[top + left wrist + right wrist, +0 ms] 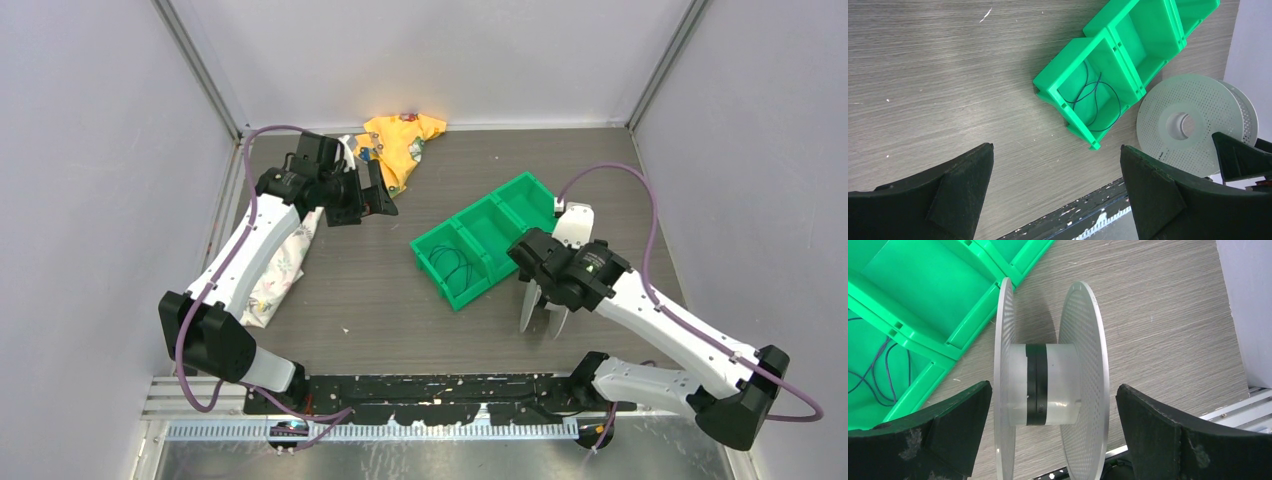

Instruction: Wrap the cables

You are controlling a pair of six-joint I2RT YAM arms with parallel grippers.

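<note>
Cables [457, 268] lie in loose dark loops in the nearest compartment of our green bin [450, 222], mid-worktop. Just beside it, toward the near right corner, our right fingers [1168, 440] spread wide astride the upright pale spool [1048, 380], gripping nothing. Toward the far left corner our left fingers [958, 195] hang wide open and empty, near a yellow cloth [403, 140] at the far edge.

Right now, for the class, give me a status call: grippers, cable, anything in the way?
Left gripper open, empty. Right gripper open, straddling spool. Cable loose in green bin, end compartment, not gripped. Bin walls surround it.
</note>
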